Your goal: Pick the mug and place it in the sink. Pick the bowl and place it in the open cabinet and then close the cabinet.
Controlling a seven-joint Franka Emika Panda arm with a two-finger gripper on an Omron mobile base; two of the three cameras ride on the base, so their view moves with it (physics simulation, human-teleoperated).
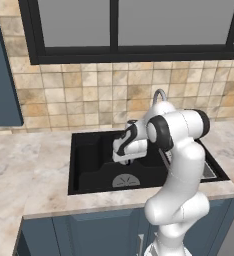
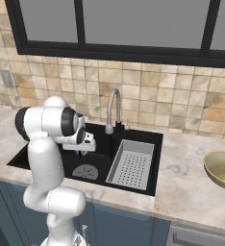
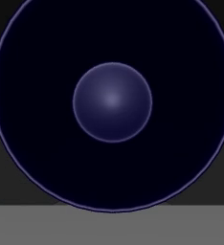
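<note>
The hand view looks straight down into the mug [image 3: 112, 103], a dark navy inside with a round paler bottom. My gripper [image 1: 124, 160] hangs over the black sink [image 1: 89, 170], behind the round grey drain [image 1: 125, 181], shut on the mug, whose dark body [image 2: 80, 153] peeks out under the hand. My fingertips are hidden by the mug. The olive-tan bowl [image 2: 223, 168] sits on the counter far right of the sink, cut by the frame edge. A slate-blue cabinet [image 1: 1, 75] side shows at the far left; its door and inside are out of view.
A curved silver faucet [image 2: 112, 108] rises behind the basin. A grey perforated rack [image 2: 132, 165] fills the sink's right part. Marble counter [image 1: 24, 170] runs on both sides, tiled wall and dark-framed window behind, blue base cabinets [image 1: 89, 235] below.
</note>
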